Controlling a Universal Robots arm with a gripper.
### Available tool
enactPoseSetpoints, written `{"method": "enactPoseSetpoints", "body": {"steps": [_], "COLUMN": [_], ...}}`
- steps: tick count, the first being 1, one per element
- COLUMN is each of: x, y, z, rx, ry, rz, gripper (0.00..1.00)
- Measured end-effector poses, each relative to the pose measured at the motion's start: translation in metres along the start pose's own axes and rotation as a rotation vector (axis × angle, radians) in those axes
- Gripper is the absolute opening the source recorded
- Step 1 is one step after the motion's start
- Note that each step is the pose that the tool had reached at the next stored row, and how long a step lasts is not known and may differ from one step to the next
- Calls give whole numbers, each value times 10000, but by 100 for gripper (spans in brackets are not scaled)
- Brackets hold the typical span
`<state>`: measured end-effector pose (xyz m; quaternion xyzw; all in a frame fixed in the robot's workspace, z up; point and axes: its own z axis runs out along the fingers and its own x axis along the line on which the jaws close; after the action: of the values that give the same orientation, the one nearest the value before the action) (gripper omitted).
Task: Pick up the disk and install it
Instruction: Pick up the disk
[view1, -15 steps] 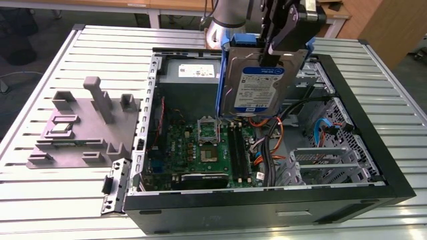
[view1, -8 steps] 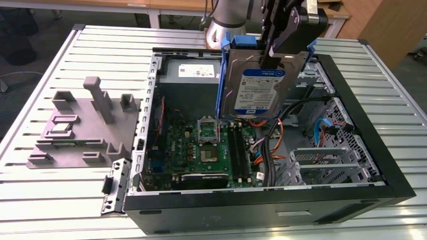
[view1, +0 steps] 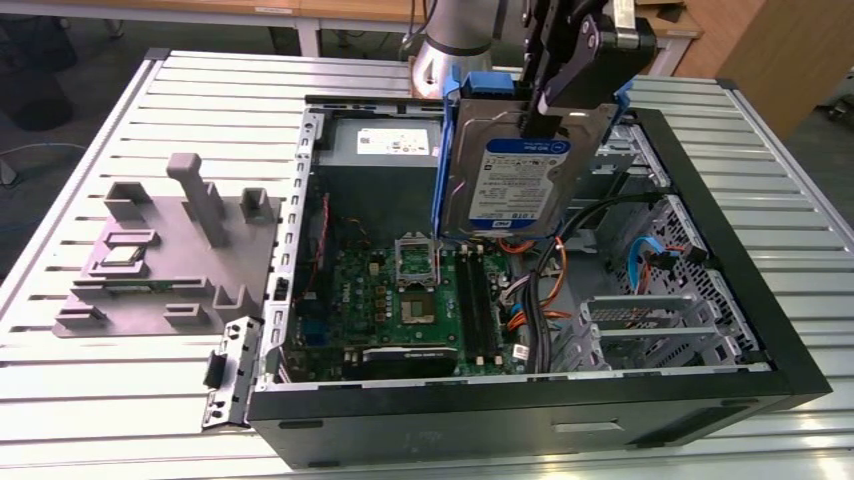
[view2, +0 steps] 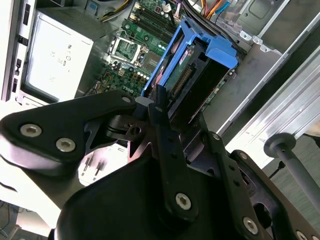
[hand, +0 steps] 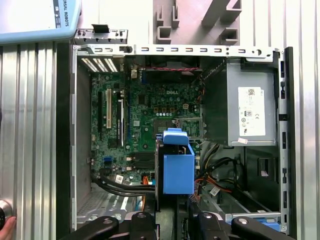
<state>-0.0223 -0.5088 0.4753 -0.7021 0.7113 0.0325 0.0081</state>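
Tabletop (view1: 107, 110) of pale metal slats carries everything. On it, taking up the middle and lower right of the exterior view, lies a black computer case (view1: 534, 420) on its side with the side panel off. On the slats at the exterior view's left, just beside the case, stands a grey plastic fixture (view1: 160, 260) with upright posts.

Inside the case, a grey power supply box (view1: 387, 150) with a white sticker sits at the upper middle of the exterior view. Below it lies the green motherboard (view1: 414, 300). Orange and blue cables (view1: 534, 300) run between the board and the metal drive cage (view1: 654, 330) at the lower right.

The disk (view1: 514, 185) hangs upright above the open case, upper middle of the exterior view. Its blue-and-white label faces the camera and blue rails run along its sides. Its lower edge seems to hang clear of the parts beneath, though that is hard to judge. The gripper (view1: 561, 110) has it by the top. In the second wrist view the black fingers (view2: 160, 97) are clamped tight against the disk's two flat faces.
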Motion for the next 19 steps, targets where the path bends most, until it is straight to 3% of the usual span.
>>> {"method": "enactPoseSetpoints", "body": {"steps": [19], "x": [219], "y": [-13], "z": [7], "rx": [0], "ry": [0], "rz": [0], "gripper": [35]}}
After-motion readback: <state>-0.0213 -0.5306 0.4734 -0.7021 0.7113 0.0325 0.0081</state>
